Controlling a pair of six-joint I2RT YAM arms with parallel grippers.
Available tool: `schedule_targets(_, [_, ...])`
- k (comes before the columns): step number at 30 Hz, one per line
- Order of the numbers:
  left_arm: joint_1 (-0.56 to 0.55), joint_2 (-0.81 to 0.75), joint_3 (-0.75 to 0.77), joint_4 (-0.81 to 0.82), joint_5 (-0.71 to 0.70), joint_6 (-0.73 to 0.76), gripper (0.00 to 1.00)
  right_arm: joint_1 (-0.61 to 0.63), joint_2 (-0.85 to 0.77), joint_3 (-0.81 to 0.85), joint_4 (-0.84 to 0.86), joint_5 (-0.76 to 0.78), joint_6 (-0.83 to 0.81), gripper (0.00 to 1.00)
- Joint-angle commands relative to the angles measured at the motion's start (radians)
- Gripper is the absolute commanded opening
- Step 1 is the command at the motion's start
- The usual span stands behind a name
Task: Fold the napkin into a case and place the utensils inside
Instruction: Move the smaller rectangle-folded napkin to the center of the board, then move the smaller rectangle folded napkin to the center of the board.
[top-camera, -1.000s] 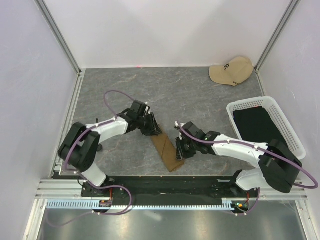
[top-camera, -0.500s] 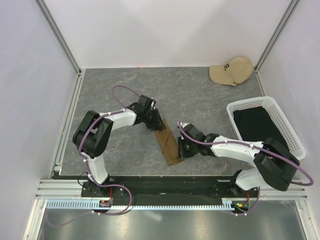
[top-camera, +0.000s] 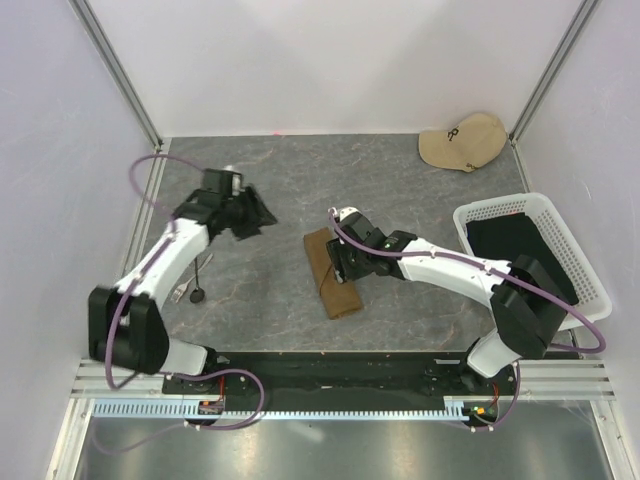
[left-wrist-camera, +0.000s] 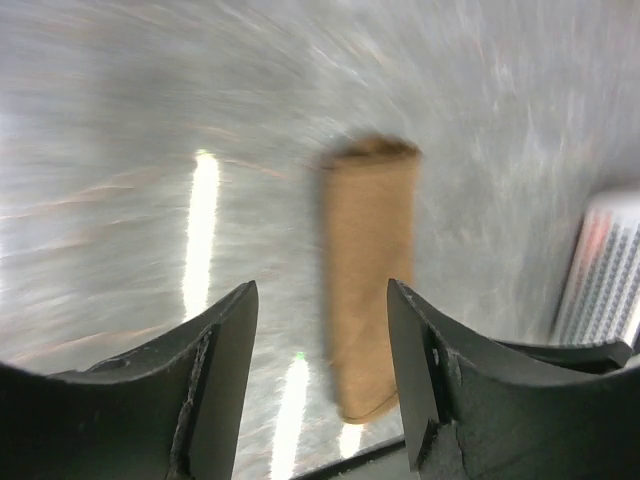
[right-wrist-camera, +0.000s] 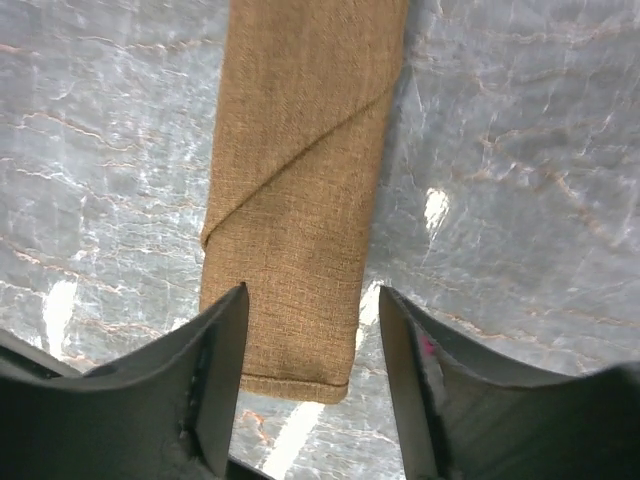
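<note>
There lay the case (top-camera: 333, 285), the olive-brown napkin folded down to a narrow strip. It was flat on the table (top-camera: 420, 180) near the middle, its long axis slanting from far-left to near-right in the overhead view. The right gripper (top-camera: 346, 263) hung directly above it, fingers partly open, the gap narrower than the strip, gripping nothing. From that wrist camera the cloth ran straight away from the jaws, with a diagonal fold line showing. The left gripper (top-camera: 254, 212) sat well apart to the left, its jaws partly open and empty too, the blurred strip visible ahead through the gap. The utensils (top-camera: 190, 287) lay off toward the left edge, just beside the left arm's forearm and well apart from the case. By my read, the left arm was the nearer one for that pickup, with the pouch off to its right. Which end of the pouch was open, I could not tell.
</note>
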Motion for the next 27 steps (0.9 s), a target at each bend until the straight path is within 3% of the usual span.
schedule_targets(1, [0.178, -0.126, -0.018, -0.257, -0.161, 0.146, 0.62, -0.001, 0.011, 0.083, -0.047, -0.073, -0.061, 0.64])
schedule_targets(3, [0.295, -0.114, 0.011, -0.314, -0.200, 0.196, 0.63, 0.004, 0.017, 0.088, -0.006, -0.152, -0.055, 0.66])
schedule_targets(6, [0.381, -0.012, 0.061, -0.357, -0.231, 0.235, 0.62, 0.022, 0.048, 0.099, 0.026, -0.246, -0.049, 0.68])
schedule_targets(13, [0.392, 0.228, 0.140, -0.427, -0.376, 0.307, 0.58, 0.040, 0.173, 0.097, 0.085, -0.385, -0.052, 0.66])
schedule_targets(22, [0.396, 0.326, 0.229, -0.416, -0.537, 0.356, 0.53, -0.007, 0.223, 0.017, 0.094, -0.333, -0.032, 0.58])
schedule_targets(27, [0.403, 0.381, 0.242, -0.407, -0.505, 0.371, 0.55, -0.104, 0.170, -0.088, 0.091, -0.274, 0.001, 0.56])
